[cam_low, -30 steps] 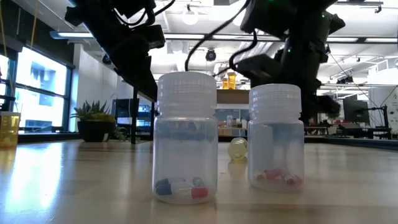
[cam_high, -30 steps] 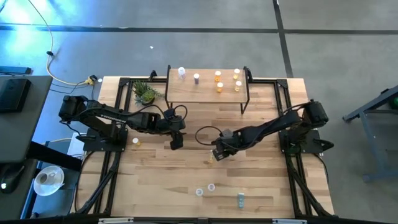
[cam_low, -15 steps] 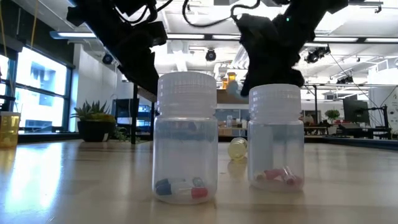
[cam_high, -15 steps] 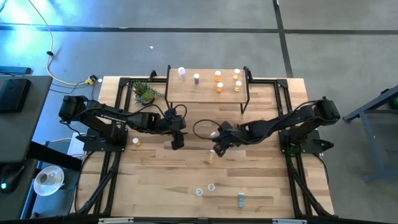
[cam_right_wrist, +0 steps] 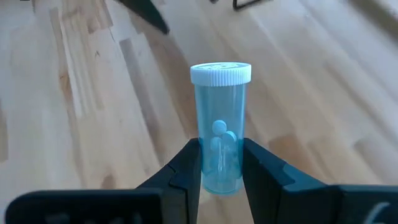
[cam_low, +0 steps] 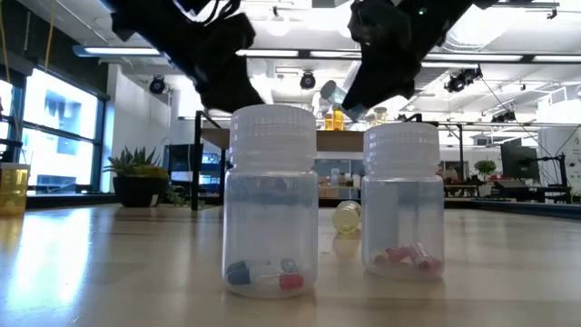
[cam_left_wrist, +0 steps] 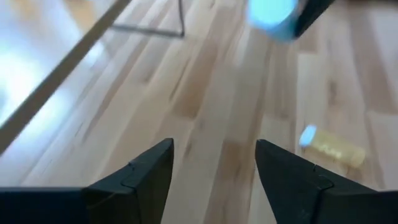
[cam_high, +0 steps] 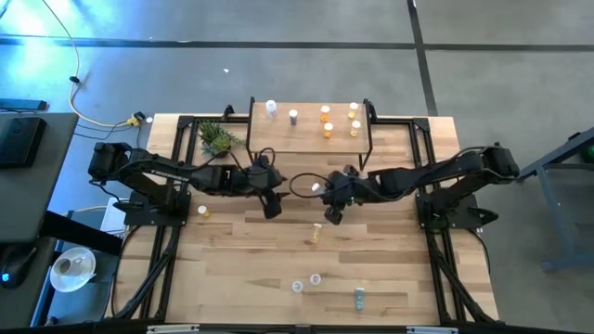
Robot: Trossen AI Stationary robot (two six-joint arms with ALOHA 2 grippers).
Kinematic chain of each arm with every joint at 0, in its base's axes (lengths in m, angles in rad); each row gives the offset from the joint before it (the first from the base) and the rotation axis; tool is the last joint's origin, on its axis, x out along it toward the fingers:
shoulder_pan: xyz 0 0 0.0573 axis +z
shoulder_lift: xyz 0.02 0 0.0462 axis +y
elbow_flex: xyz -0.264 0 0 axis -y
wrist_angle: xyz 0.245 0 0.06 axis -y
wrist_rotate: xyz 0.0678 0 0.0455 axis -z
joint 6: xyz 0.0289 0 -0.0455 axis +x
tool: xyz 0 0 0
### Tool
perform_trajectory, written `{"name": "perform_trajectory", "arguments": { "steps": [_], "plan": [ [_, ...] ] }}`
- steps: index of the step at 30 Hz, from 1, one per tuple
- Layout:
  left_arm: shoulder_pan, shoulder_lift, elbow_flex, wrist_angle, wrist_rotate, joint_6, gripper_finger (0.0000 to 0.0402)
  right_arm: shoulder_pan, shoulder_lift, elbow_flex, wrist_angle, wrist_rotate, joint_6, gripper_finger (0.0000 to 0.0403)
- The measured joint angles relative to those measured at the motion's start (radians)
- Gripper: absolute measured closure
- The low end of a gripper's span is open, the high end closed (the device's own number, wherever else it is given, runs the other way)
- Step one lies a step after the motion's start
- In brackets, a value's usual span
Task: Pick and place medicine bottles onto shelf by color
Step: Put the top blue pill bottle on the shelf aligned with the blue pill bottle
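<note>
A: Right hand (cam_right_wrist: 219, 167) — state?

B: Clamped on a teal-blue bottle (cam_right_wrist: 219, 127), white cap, pale tablets inside. Fingers (cam_right_wrist: 184, 168) pinch the lower body. In the high view the right hand (cam_high: 333, 211) sits over the middle of the table (cam_high: 399, 269), in front of the shelf (cam_high: 306, 137), off the surface.

A: Left hand?

B: Left hand (cam_left_wrist: 211, 163) partly open, nothing between the fingers (cam_left_wrist: 149, 171). From above, the left hand (cam_high: 270, 206) is just beside the right one, a small gap between.

A: Any writing, labels?

B: None readable. The teal-blue bottle is bare plastic. The two clear bottles close to the low camera, one (cam_low: 271, 200) with red and blue capsules, the other (cam_low: 402, 200) with pinkish ones, have ribbed white caps and no print visible.

A: Other bottles?

B: A yellow bottle (cam_high: 316, 237) lies on its side on the table, below the right hand; the left wrist view shows it too (cam_left_wrist: 328, 144), pale cap, no legible label. An orange bottle (cam_high: 202, 211) stands near the left arm base. Another bottle (cam_high: 358, 296) stands near the front edge. On the shelf: a white-capped bottle (cam_high: 271, 108), a pinkish bottle (cam_high: 292, 117), and a cluster of orange and yellow bottles (cam_high: 327, 130) at its right end.

A: Anything else?

B: Small green plant (cam_high: 216, 138) left of the shelf.
</note>
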Motion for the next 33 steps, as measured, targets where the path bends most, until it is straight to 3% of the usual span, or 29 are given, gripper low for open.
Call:
{"name": "perform_trajectory", "arguments": {
  "steps": [6, 14, 33],
  "plan": [
    [0.014, 0.0, 0.0, 0.153, 0.151, 0.071, 0.0182, -0.027, -0.002, 0.0, 0.057, -0.004, -0.194, 0.0318],
    [0.016, 0.0, 0.0, 0.246, 0.157, 0.085, 0.0181, -0.04, -0.002, 0.0, 0.192, -0.046, -0.37, 0.0318],
    [0.016, 0.0, 0.0, 0.393, 0.155, 0.07, 0.0183, -0.051, -0.002, 0.0, 0.301, -0.047, -0.411, 0.0318]
  ]
}}
